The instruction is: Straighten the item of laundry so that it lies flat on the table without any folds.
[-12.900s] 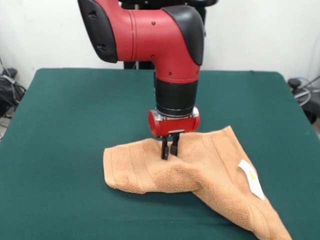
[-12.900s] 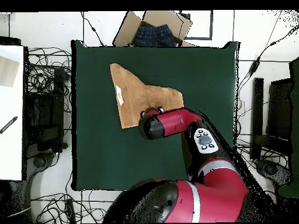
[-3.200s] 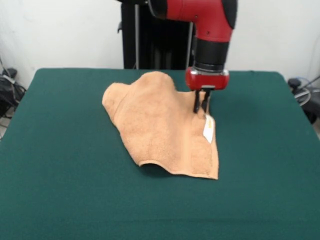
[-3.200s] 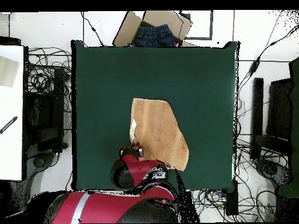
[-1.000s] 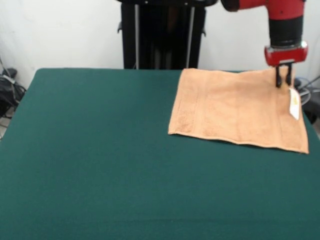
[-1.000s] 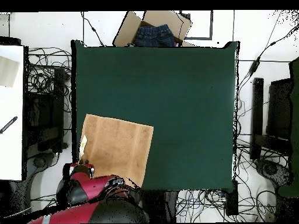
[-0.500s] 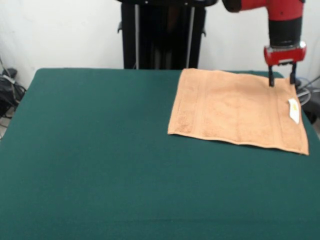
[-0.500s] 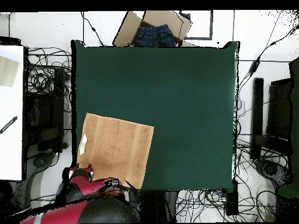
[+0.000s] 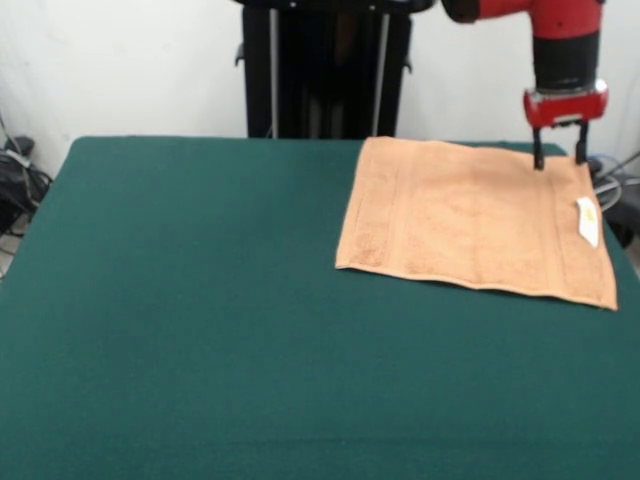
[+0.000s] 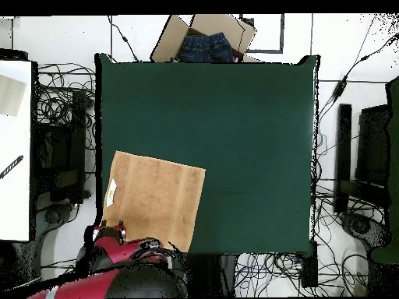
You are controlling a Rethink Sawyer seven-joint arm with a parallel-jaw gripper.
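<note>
The towel (image 9: 470, 222) lies spread flat at about two o'clock on the bench (image 9: 180, 330), its tag (image 9: 587, 221) now resting on the cloth, no folds showing; the task looks done. At its far corner, the pincer (image 9: 559, 156) has let go and lifted slightly, open and apparently empty, the arm upright above it.

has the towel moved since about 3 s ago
Yes. In the front view the towel went from crumpled near the table's middle to lying flat at its far right corner, by the open gripper.
</note>
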